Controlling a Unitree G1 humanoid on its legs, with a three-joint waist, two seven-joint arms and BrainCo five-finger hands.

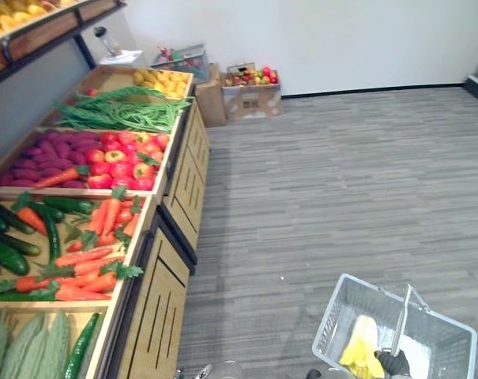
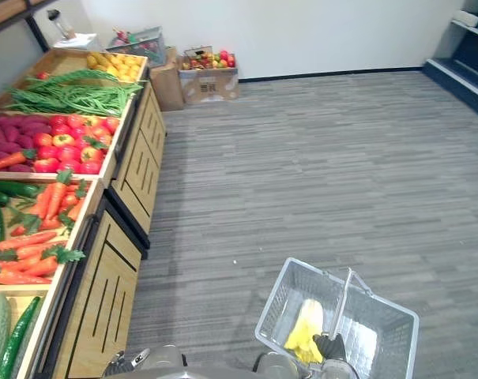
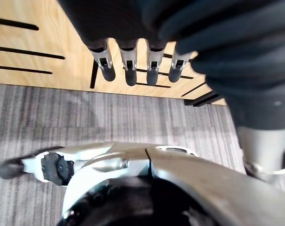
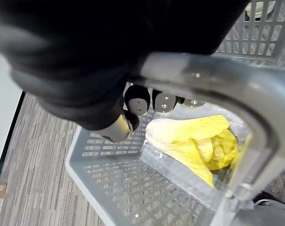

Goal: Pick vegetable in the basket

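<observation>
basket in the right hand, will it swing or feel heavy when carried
Probably light: the basket is open mesh holding one yellow leafy vegetable. Hung by its single handle from the right hand, it could swing, and may tilt toward the vegetable's side.

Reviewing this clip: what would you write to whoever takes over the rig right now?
Left hand: open and empty, fingers straight, in front of the wooden stand.
Right hand: shut on the handle of the grey basket.
Done: one yellow leafy vegetable lies in the basket.
Left: any further pick would probably fall to the free left hand, from the stand's crates, for example the carrots.
</observation>
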